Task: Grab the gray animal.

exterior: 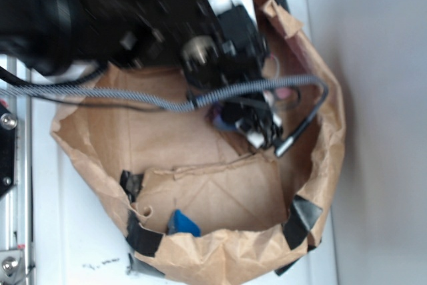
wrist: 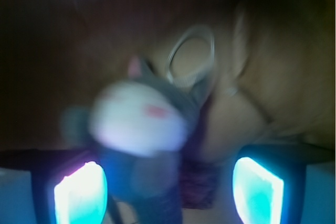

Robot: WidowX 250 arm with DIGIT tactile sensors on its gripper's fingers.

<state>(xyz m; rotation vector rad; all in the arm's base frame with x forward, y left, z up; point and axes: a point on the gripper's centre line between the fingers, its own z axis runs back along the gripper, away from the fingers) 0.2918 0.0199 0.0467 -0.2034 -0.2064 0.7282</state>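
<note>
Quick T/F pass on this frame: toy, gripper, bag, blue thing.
1. The gray animal lies between the fingers of the gripper. True.
2. The gripper is shut flat, pads touching. False: the jaws stand apart.
3. A white loop cord shows behind the toy's ears. True.
4. The blue object sits right under the gripper. False: it lies at the near wall of the paper bag, apart from the arm.
5. The arm works outside the bag. False: it reaches into it.
</note>
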